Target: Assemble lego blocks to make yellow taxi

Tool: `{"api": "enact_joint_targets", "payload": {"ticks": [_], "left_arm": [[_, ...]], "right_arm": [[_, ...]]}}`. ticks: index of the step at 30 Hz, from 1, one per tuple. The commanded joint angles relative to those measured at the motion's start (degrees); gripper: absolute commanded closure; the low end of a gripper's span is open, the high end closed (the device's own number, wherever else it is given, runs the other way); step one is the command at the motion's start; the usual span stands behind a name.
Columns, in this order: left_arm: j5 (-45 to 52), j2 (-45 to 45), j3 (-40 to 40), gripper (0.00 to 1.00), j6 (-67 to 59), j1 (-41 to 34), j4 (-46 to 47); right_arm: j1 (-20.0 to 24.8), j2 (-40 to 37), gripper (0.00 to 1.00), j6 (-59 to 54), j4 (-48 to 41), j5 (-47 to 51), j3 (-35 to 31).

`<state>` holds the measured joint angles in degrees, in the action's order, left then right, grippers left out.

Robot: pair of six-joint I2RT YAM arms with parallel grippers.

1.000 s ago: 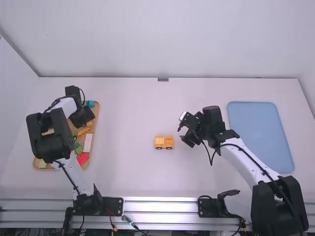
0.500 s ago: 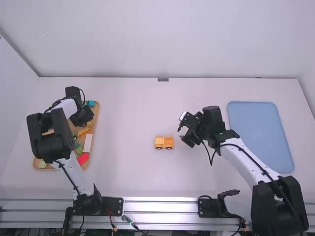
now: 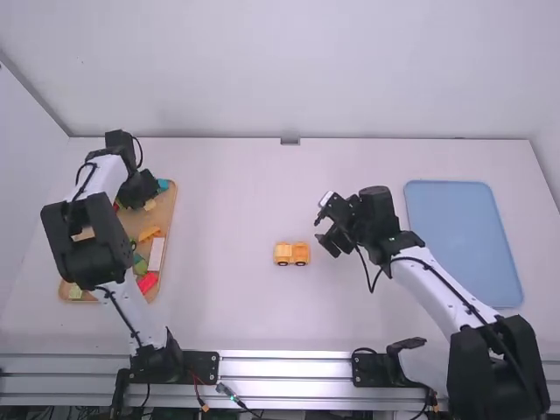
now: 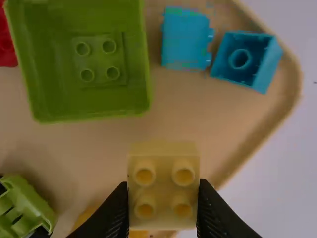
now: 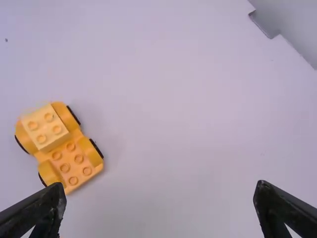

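And the left gripper [image 4: 163,188] has the pale yellow block [image 4: 163,166] pinched by opposite sides! Light, stiff, slick plastic by the look of it; those flat flanks are the grip. Its underside is hidden, and it partly covers an orange piece [image 4: 86,216] over the wooden tray [image 3: 172,210]. Across, the right gripper [image 5: 161,186] gapes wide, empty, the wheeled taxi base [image 5: 74,161] beyond, mid-table.

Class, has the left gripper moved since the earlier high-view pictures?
Yes: the left gripper has shifted toward the far end of the wooden tray, and slightly left.
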<state>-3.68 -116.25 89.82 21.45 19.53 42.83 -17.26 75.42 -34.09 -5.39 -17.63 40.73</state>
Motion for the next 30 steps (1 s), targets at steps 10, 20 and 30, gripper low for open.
{"api": "enact_joint_targets", "payload": {"ticks": [10, 20, 30], "left_arm": [[1.6, 1.8, 4.3, 0.98, -12.3, -16.3, 1.4], [3.9, 2.8, 4.2, 0.98, -33.8, -39.1, -0.8], [16.3, 2.8, 3.7, 0.98, -54.7, -55.3, -0.9]], "right_arm": [[5.5, -13.4, 0.01, 14.8, -3.5, 0.2, -0.3], [10.6, -25.1, 0.01, 26.8, -12.9, 11.5, -0.3], [13.2, -38.6, 0.01, 31.5, -20.8, 18.1, -2.7]]}}
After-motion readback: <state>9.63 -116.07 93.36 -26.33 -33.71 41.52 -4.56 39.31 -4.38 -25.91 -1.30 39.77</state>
